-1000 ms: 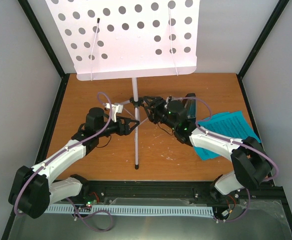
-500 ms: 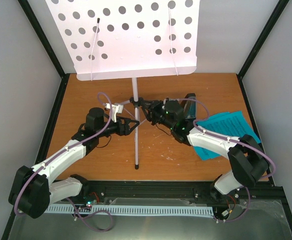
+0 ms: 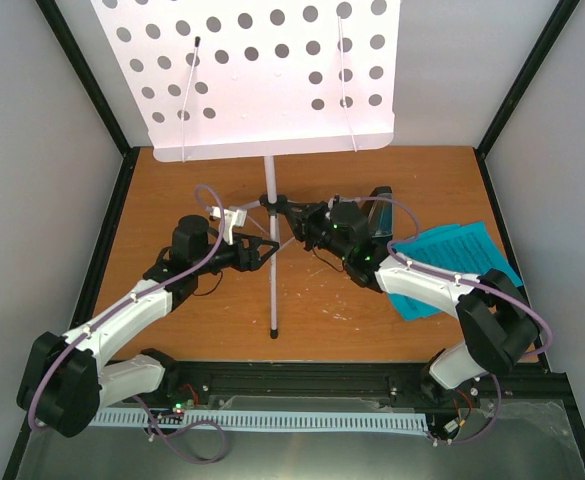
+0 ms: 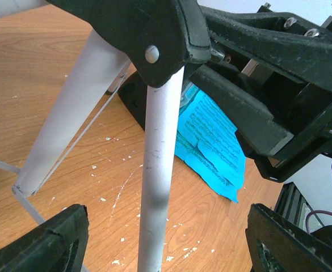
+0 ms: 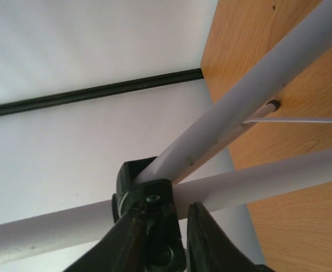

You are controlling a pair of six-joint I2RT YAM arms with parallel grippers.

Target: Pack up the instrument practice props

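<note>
The white music stand stands at the back, its hole-punched desk high above the table. My right gripper is shut on the stand's black leg hub, where the white legs meet. My left gripper is open, with its fingers wide apart on either side of the front leg and not touching it. The black metronome stands behind my right arm, mostly hidden. The cyan sheet-music pages lie flat at the right and also show in the left wrist view.
The stand's front leg ends at a foot near the table's front edge. Thin wire braces tie the legs to the pole. Grey walls close in the brown table on three sides.
My right gripper has closed on the stand's leg hub. My left arm has not moved.
</note>
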